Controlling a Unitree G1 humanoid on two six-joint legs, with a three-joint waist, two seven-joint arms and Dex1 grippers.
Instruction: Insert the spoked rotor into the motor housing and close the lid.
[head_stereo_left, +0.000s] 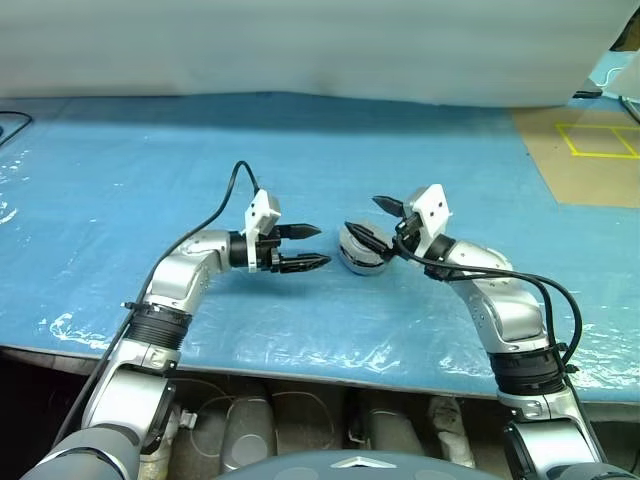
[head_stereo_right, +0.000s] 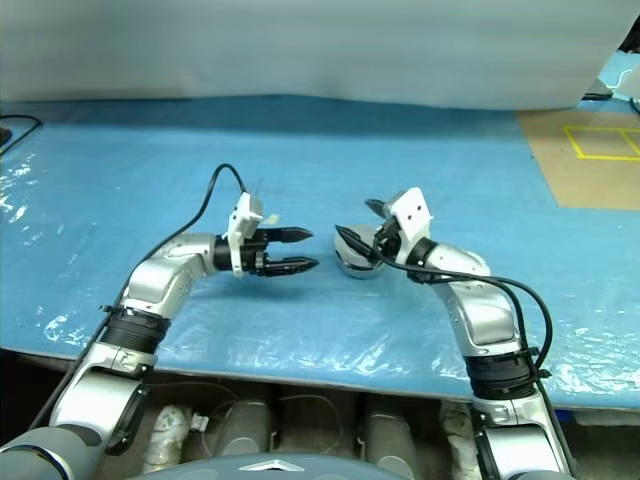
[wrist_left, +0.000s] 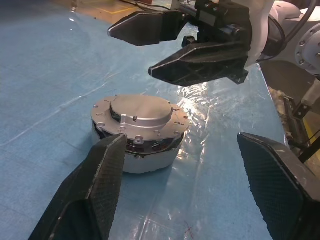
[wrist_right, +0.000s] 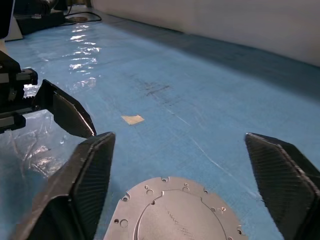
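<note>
Hovering wide-open over the lid (wrist_left: 140, 112), right end effector (head_stereo_left: 374, 223), empty.

Two silver metal arms with black ribbed joint collars, white camera blocks at the wrists, looping black cables (head_stereo_left: 215, 215), ending in black textured two-finger grippers: left gripper (head_stereo_left: 308, 246), right gripper (head_stereo_left: 374, 222).

Motor housing (head_stereo_left: 360, 252) sits on the tabletop (head_stereo_left: 300, 150) near its front edge, about centre. Lid (wrist_left: 140, 112) lies on top of the housing, smooth face up. Left gripper (head_stereo_left: 312, 246) is just left of the housing, apart from it, pointing right at it. Right gripper (head_stereo_left: 375, 222) hangs over the housing's right side, one finger above it, pointing left. The two grippers face each other across the housing.
</note>
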